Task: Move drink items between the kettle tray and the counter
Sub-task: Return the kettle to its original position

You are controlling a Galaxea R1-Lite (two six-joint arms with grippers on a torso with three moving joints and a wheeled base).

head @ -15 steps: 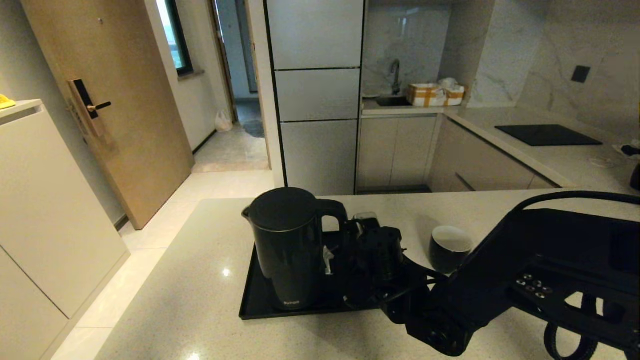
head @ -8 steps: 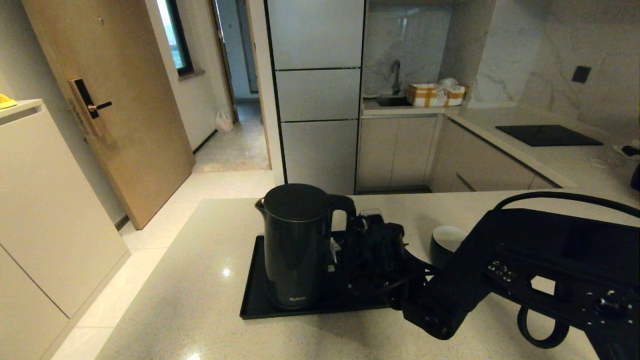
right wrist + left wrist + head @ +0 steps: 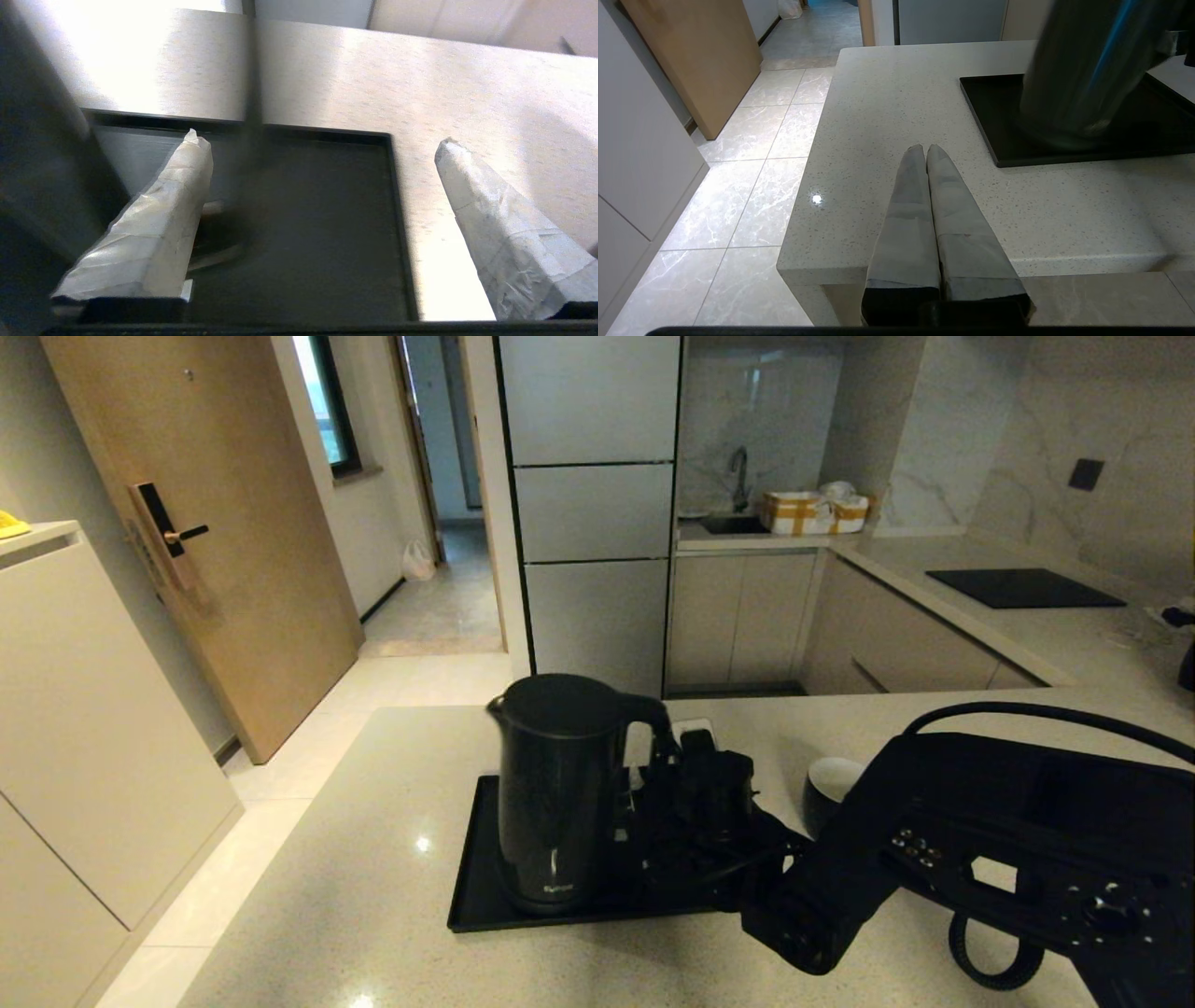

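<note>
The black kettle stands on the black tray, leaning toward my right gripper. That gripper is open, right behind the loop handle. In the right wrist view the right gripper has its fingers spread wide over the tray, with the kettle body beside one finger and the blurred handle between them. The small black cup, white inside, sits on the counter right of the tray, half hidden by my arm. My left gripper is shut and empty at the counter's near left corner.
The counter ends at a drop to the tiled floor on its left. A black cooktop panel lies on the far right counter. A cardboard box stands by the sink at the back.
The kettle has shifted right on the tray and now leans toward the right gripper. My right arm has pushed further in, hiding more of the cup.
</note>
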